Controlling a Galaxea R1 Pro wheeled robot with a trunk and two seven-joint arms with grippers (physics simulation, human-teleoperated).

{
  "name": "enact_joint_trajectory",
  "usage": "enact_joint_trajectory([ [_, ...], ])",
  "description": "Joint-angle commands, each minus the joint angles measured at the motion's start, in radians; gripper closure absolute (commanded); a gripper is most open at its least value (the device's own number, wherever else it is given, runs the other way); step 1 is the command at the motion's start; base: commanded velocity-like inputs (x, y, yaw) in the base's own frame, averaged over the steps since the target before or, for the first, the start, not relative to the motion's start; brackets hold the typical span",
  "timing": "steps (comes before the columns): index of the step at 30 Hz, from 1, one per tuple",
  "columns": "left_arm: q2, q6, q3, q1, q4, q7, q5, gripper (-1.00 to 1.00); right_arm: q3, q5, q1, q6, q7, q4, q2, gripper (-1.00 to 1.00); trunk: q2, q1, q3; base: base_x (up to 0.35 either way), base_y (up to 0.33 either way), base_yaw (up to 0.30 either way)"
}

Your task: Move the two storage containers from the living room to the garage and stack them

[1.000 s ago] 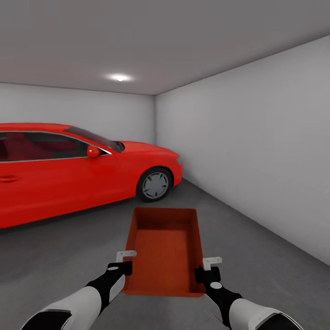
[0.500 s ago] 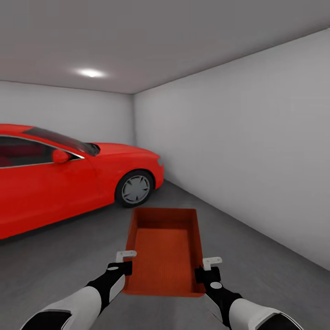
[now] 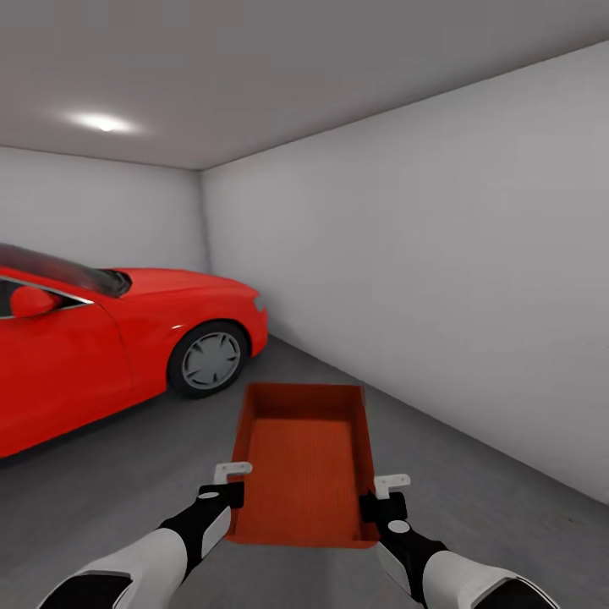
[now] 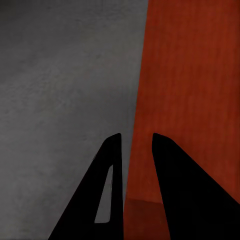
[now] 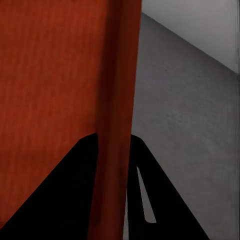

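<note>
One orange-red storage container [image 3: 304, 465] hangs in front of me above the garage floor [image 3: 507, 507], open side up and empty. My left gripper [image 3: 227, 495] is shut on its left wall near the close end, and my right gripper [image 3: 382, 506] is shut on its right wall. In the left wrist view the black fingers [image 4: 162, 170] of the left gripper [image 4: 136, 137] straddle the container's wall [image 4: 185, 90]. The right wrist view has the right gripper [image 5: 114, 136] pinching the upright wall [image 5: 117, 70] over grey concrete.
A red car [image 3: 101, 338] stands at the left, its front wheel [image 3: 209, 359] close to the container's far left corner. A plain white-grey wall [image 3: 440, 254] runs along the right. A strip of concrete lies between car and wall.
The whole view has swung to the right, so the car and ceiling light now sit further left in the picture. The container and both arms keep their place in the view.
</note>
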Motion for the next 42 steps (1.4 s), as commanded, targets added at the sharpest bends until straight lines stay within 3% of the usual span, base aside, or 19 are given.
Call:
enact_joint_trajectory([
  [1, 0.000, 0.004, -0.004, 0.000, -0.003, 0.004, 0.004, 1.00, -0.076, -0.002, -0.002, -0.001, 0.002, 0.000, 0.001, 1.00, -0.002, 0.001, -0.002, 0.321, 0.108, -0.276],
  [42, 0.001, 0.004, -0.004, 0.000, -0.005, 0.003, 0.004, 1.00, -0.076, -0.003, -0.002, -0.001, 0.002, 0.000, 0.001, 1.00, -0.002, 0.001, -0.002, 0.321, 0.171, -0.277],
])
